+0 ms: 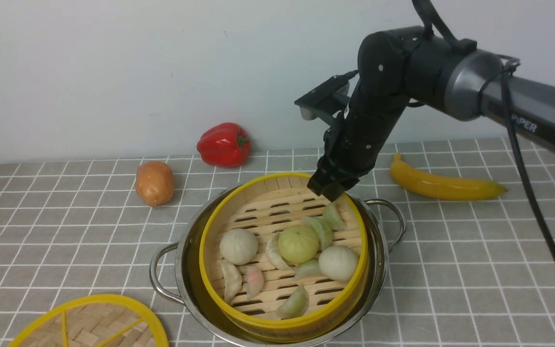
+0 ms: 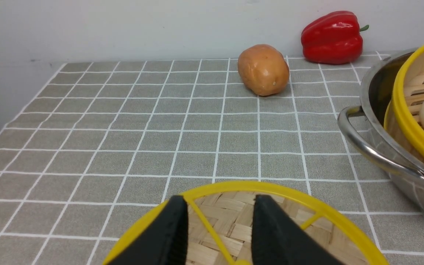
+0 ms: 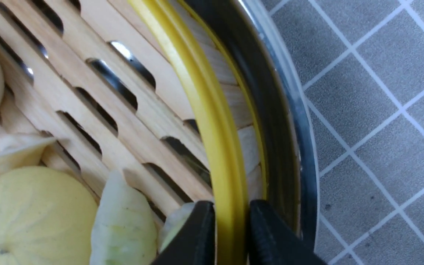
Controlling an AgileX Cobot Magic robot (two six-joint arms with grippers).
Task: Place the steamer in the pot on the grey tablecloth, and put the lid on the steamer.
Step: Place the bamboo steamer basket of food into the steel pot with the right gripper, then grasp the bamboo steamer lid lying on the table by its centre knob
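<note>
A: Front cam?
B: Robot's side, between the arms, looking forward and down across the bench [image 1: 475, 250]. Wide.
A: Wrists?
B: Left: low, near-level, medium range, past left tool [image 2: 219, 200] over lid [image 2: 234, 221]. Right: straight down, very close, right tool [image 3: 232, 217] at steamer [image 3: 212, 121] rim.
A: Overlap?
B: All three catch steamer and pot [image 3: 271, 110]. Front and left also share lid, potato [image 2: 263, 70], pepper [image 2: 331, 36].

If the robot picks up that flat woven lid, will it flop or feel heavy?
The lid is probably light: it looks like thin woven bamboo strips. Its yellow rim and spokes likely keep it stiff, not floppy. Lying flat on the grey tablecloth, it shouldn't roll when pushed.
</note>
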